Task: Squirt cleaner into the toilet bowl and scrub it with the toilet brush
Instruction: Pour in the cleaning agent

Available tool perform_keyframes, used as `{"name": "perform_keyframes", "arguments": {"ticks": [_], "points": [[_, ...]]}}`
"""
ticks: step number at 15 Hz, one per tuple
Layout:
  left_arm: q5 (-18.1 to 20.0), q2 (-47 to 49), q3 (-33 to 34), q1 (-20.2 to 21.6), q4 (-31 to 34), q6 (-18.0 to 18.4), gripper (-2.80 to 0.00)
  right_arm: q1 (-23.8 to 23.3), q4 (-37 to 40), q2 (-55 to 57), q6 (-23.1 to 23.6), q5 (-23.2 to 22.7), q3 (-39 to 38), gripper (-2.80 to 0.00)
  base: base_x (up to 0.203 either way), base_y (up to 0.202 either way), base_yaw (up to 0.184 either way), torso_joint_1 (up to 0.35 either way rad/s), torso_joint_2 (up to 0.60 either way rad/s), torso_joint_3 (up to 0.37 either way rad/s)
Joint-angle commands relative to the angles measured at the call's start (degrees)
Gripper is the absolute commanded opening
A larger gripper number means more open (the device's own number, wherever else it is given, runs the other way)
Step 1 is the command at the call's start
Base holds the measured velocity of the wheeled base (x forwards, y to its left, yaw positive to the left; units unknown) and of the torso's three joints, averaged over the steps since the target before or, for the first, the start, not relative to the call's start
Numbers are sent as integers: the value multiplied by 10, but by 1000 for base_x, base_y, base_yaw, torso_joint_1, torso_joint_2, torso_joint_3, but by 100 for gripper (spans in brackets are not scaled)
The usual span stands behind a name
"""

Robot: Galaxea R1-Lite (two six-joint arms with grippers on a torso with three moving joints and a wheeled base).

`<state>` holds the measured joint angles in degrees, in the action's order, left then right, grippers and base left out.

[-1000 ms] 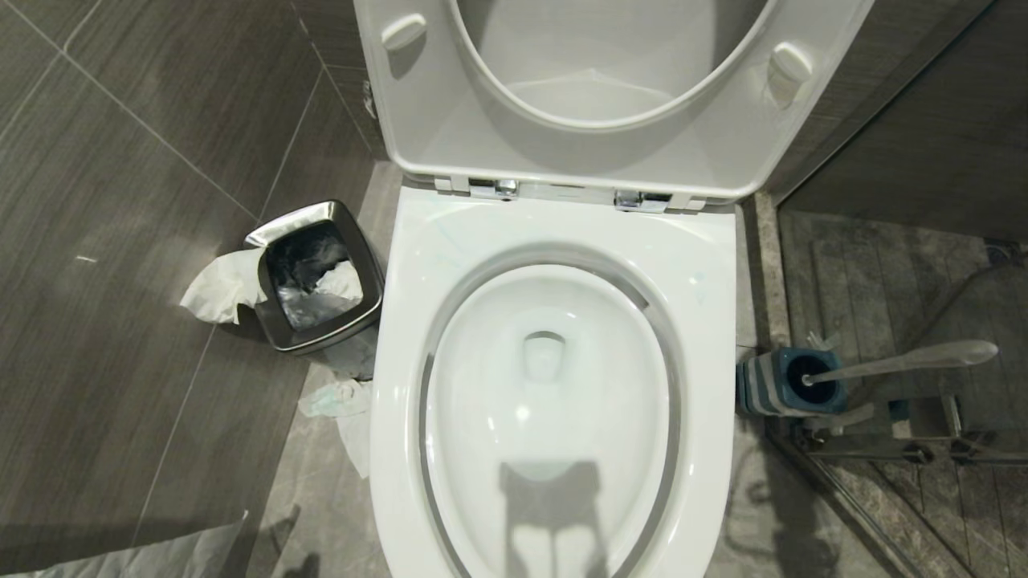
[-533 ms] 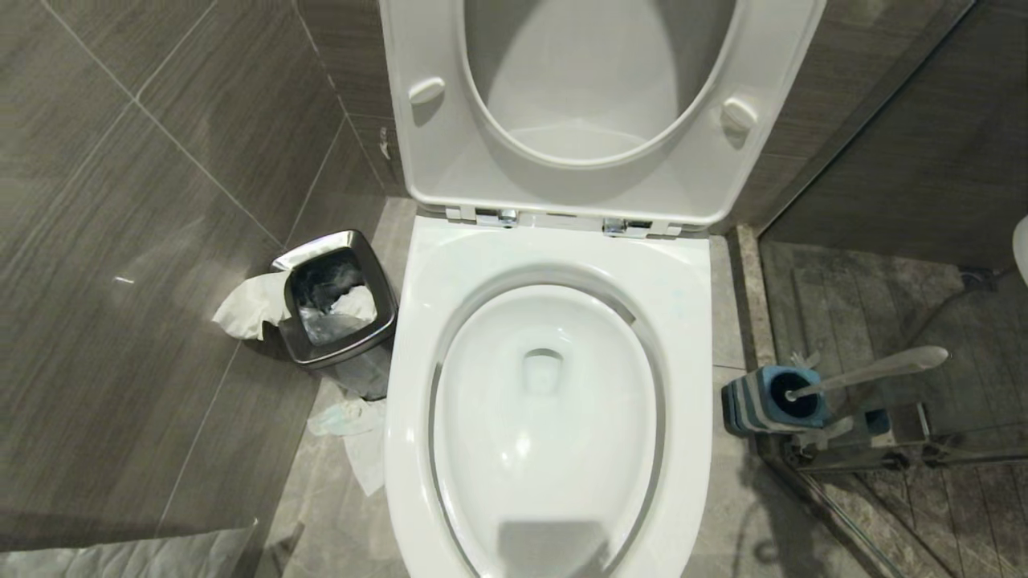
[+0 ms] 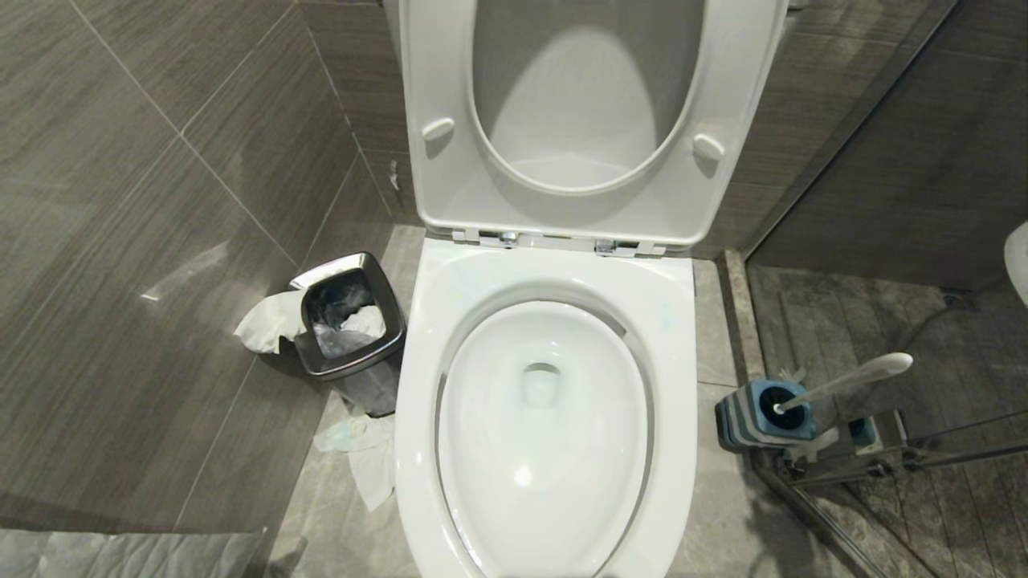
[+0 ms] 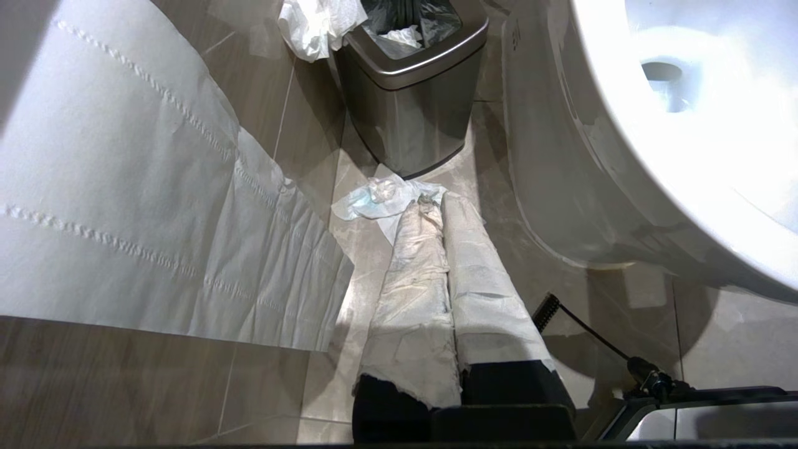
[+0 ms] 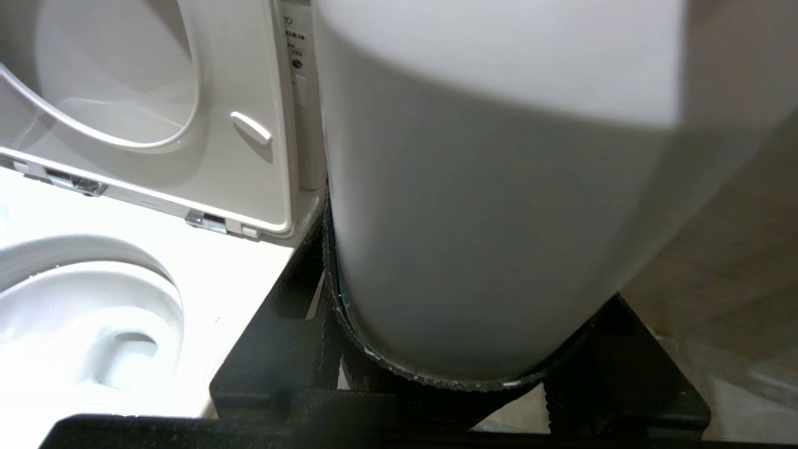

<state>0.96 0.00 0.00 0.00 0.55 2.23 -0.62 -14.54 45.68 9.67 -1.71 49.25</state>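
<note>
**Clerk:** Porcelain, white, glossy. Item one?

**Checker:** Toilet bowl [image 3: 683, 385], centre of the head view and running down to 6 o'clock. Seat [image 3: 450, 185] and lid [image 3: 578, 104] stand raised at 12 o'clock, on chrome hinges [image 3: 507, 238]. Whether the water carries any tint, I cannot tell.

**Clerk:** Item two, toilet brush?

**Checker:** Toilet brush [image 3: 843, 379], at 3 o'clock of the bowl, on the floor beside a glass partition. Its head sits in the blue-and-grey holder [image 3: 743, 417]; the white handle leans away from the bowl. No gripper touches it.

**Clerk:** Grippers?

**Checker:** Right gripper [image 5: 464, 280]: black fingers clamped on either side of a white container [image 5: 486, 187], held to the right of the raised seat. A sliver of the container shows at 3 o'clock on the edge of the head view. Left gripper [image 4: 441, 202]: both fingers wrapped in white paper, lying together with nothing between them, pointing at the floor to the left of the bowl.

**Clerk:** Sundries?

**Checker:** Steel bin [image 3: 351, 370], at 9 o'clock of the bowl, with a dark liner. Tissue [image 3: 269, 321] hangs over its far-left side. Crumpled tissue [image 3: 365, 449] lies on the floor in front of the bin, left of the bowl. Paper sheet [image 3: 128, 554], at 7 o'clock.
</note>
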Motion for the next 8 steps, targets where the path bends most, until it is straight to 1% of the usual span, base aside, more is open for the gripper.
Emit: {"name": "perform_keyframes", "arguments": {"ticks": [1,3,5,6,8], "points": [[0,0,2,0,-1,0,-280,0,-2,10,0,-1,-1,-280,0,0,0,0,4,26],[1,1,2,0,-1,0,-280,0,-3,24,6,1,0,-280,0,0,0,0,0,0],[1,0,2,0,-1,0,-280,2,-4,36,37,-1,3,-280,0,0,0,0,0,0],[1,0,2,0,-1,0,-280,8,-4,44,42,-3,6,-280,0,0,0,0,0,0],[1,0,2,0,-1,0,-280,43,-5,64,46,-4,15,-280,0,0,0,0,0,0]]}}
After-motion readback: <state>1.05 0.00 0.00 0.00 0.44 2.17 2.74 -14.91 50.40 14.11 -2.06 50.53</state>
